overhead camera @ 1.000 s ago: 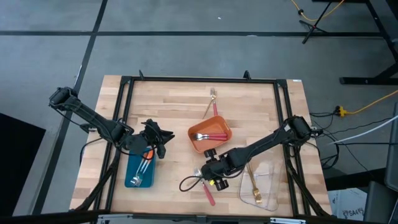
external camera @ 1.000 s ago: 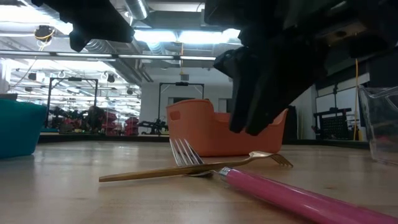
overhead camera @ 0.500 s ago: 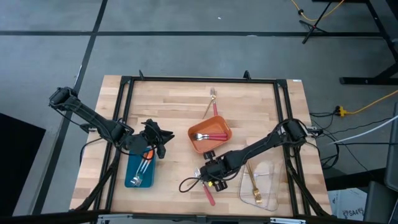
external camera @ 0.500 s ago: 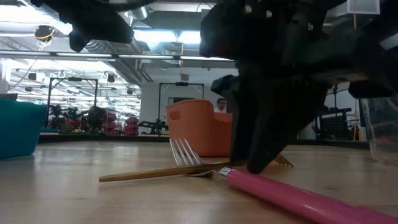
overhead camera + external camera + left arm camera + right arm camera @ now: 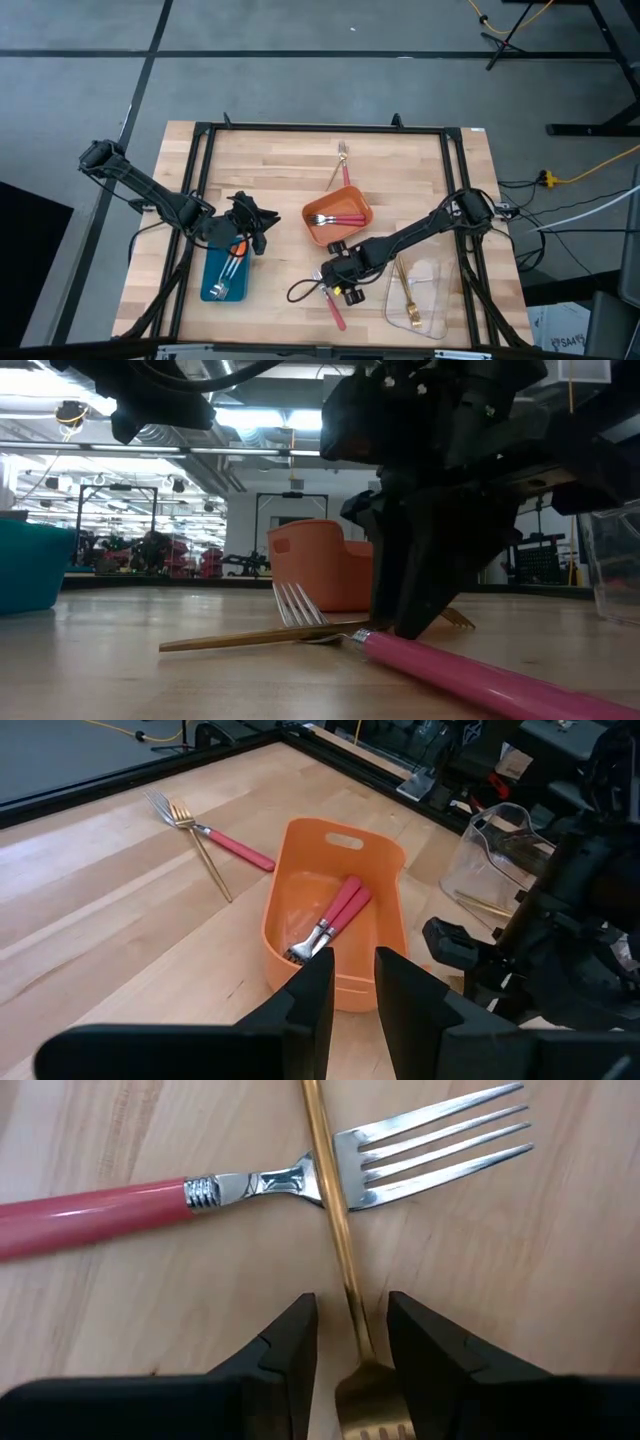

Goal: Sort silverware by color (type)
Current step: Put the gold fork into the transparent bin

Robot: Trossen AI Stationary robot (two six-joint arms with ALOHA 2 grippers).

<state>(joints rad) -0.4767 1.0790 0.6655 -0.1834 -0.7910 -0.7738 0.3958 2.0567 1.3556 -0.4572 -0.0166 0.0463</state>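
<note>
A gold fork lies flat on the table, with its handle across the neck of a pink-handled fork. My right gripper is down at the table near the near edge. It is open, with one finger on each side of the gold fork's neck and a gap on both sides. My left gripper hangs open and narrow above the far end of the blue tray, which holds orange-handled forks. Two pink-handled forks lie in the orange tray.
A clear tray with a gold fork stands to the right of my right gripper. Near the far edge, a gold fork and a pink-handled fork lie crossed. Bare wood lies between the trays and along the table's left side.
My right gripper has come down. Its fingers now stand at the table on either side of the gold fork. The forks have not moved.
</note>
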